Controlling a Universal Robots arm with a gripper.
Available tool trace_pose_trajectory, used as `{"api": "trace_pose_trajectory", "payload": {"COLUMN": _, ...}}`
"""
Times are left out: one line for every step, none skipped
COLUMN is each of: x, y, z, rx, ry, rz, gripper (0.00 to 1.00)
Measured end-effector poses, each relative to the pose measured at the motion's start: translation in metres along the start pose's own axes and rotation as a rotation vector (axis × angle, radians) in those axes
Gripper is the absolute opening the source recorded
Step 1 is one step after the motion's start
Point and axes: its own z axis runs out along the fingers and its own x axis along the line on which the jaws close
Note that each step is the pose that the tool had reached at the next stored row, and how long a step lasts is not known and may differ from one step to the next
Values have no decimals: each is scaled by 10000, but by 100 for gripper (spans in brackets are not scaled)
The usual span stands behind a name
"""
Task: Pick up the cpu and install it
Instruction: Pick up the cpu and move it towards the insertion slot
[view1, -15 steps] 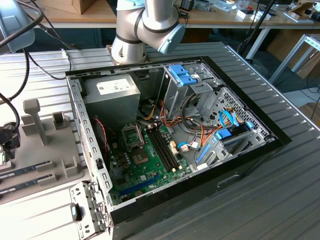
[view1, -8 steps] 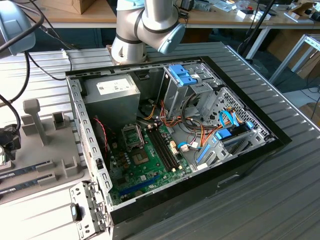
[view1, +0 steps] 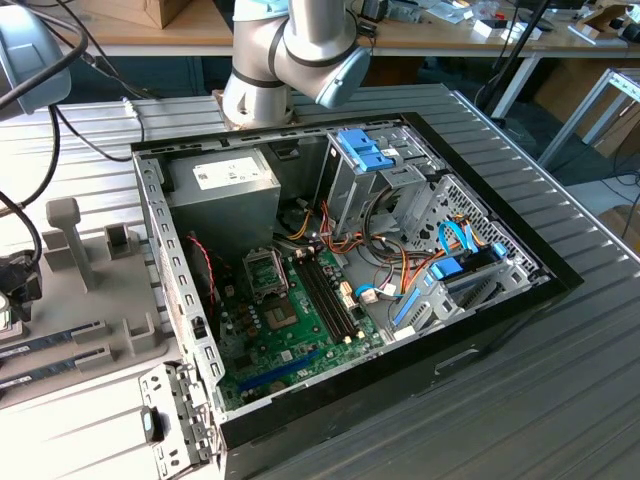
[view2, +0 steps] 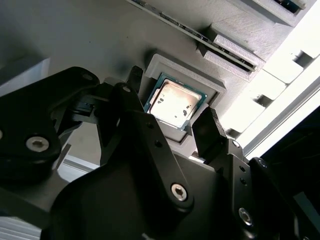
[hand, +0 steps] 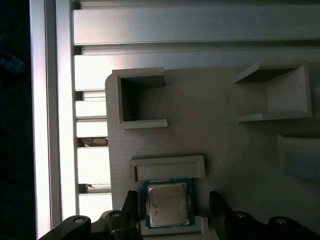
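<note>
The gripper is standing part open in both wrist views. Its two black fingers are reaching down on opposite sides of the cpu, one at each side edge, and I am seeing a small gap between each fingertip and the chip, so nothing is being held.

The cpu is lying flat, silver top up and thin green rim around it, inside a shallow square pocket of the grey tray. The same tray is carrying other raised holders around this pocket, and it is resting on the ribbed metal table.

In the exterior view the grey tray is sitting at the exterior view's left, just beside the open computer case. Inside the case the green motherboard is lying flat, with the square socket frame near its middle and the grey power-supply box behind it. The base of the arm is standing behind the case.
</note>
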Motion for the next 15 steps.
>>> {"api": "trace_pose_trajectory", "payload": {"x": 1, "y": 0, "z": 3, "rx": -1, "ry": 0, "rz": -38, "gripper": 67}}
{"api": "trace_pose_trajectory", "payload": {"x": 3, "y": 0, "z": 6, "rx": -3, "ry": 0, "rz": -101, "gripper": 67}}
{"api": "trace_pose_trajectory", "payload": {"x": 4, "y": 0, "z": 8, "rx": -4, "ry": 1, "rz": -144, "gripper": 67}}
{"api": "trace_pose_trajectory", "payload": {"x": 5, "y": 0, "z": 10, "rx": -4, "ry": 3, "rz": -193, "gripper": 67}}
{"api": "trace_pose_trajectory", "payload": {"x": 5, "y": 0, "z": 14, "rx": -5, "ry": 2, "rz": -193, "gripper": 67}}
{"api": "trace_pose_trajectory", "payload": {"x": 5, "y": 0, "z": 15, "rx": -5, "ry": 2, "rz": -193, "gripper": 67}}
{"api": "trace_pose_trajectory", "payload": {"x": 5, "y": 0, "z": 15, "rx": -5, "ry": 2, "rz": -193, "gripper": 67}}
{"api": "trace_pose_trajectory", "payload": {"x": 5, "y": 0, "z": 16, "rx": -5, "ry": 2, "rz": -193, "gripper": 67}}
{"api": "trace_pose_trajectory", "payload": {"x": 5, "y": 0, "z": 16, "rx": -5, "ry": 2, "rz": -193, "gripper": 67}}
{"api": "trace_pose_trajectory", "payload": {"x": 5, "y": 0, "z": 16, "rx": -5, "ry": 2, "rz": -193, "gripper": 67}}
{"api": "trace_pose_trajectory", "payload": {"x": 5, "y": 0, "z": 17, "rx": -5, "ry": 2, "rz": -193, "gripper": 67}}
{"api": "trace_pose_trajectory", "payload": {"x": 5, "y": 0, "z": 17, "rx": -5, "ry": 2, "rz": -193, "gripper": 67}}
{"api": "trace_pose_trajectory", "payload": {"x": 5, "y": 0, "z": 17, "rx": -5, "ry": 2, "rz": -193, "gripper": 67}}
{"api": "trace_pose_trajectory", "payload": {"x": 5, "y": 0, "z": 17, "rx": -5, "ry": 2, "rz": -193, "gripper": 66}}
{"api": "trace_pose_trajectory", "payload": {"x": 5, "y": 0, "z": 18, "rx": -5, "ry": 2, "rz": -193, "gripper": 59}}
